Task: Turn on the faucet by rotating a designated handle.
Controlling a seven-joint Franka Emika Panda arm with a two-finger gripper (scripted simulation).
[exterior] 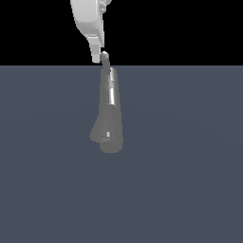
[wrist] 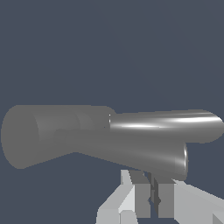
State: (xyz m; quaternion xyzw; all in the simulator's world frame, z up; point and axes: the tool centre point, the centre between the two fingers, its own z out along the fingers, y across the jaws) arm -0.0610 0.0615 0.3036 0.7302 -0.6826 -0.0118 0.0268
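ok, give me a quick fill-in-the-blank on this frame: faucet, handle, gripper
1. The faucet is ____ in colour.
2. In the exterior view, the gripper is at the faucet's ____ end.
3. The thin rod by the gripper's fingers is the ____.
4. The number of robot arms in view is ____.

Missing words: grey; upper; handle; one

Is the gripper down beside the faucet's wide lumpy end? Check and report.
No. In the exterior view the gripper is at the narrow cap end of the faucet, next to the handle.
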